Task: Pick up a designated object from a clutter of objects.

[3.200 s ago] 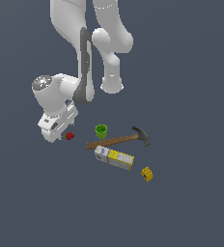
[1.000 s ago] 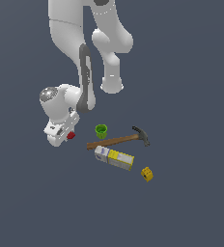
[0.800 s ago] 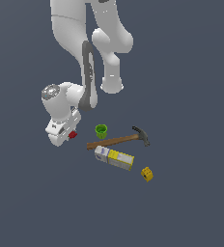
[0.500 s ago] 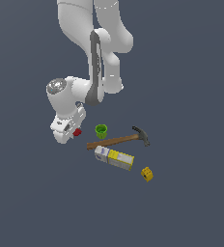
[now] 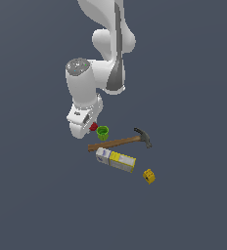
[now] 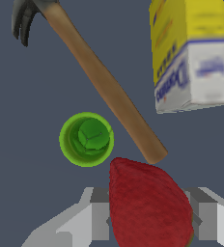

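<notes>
The pincer (image 6: pixel 150 226) is clamped on the small red strawberry-like lump (image 6: pixel 148 205) — held above the bench, just beside the small green cup (image 5: pixel 102 132). Near them lie the wooden-handled hammer (image 5: pixel 119 141), yellow-and-white box (image 5: pixel 116 160) and small yellow block (image 5: pixel 148 176).

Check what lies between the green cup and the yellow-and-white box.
The wooden hammer handle crosses diagonally between the green cup and the yellow-and-white box; the wrist view shows it clearest.
</notes>
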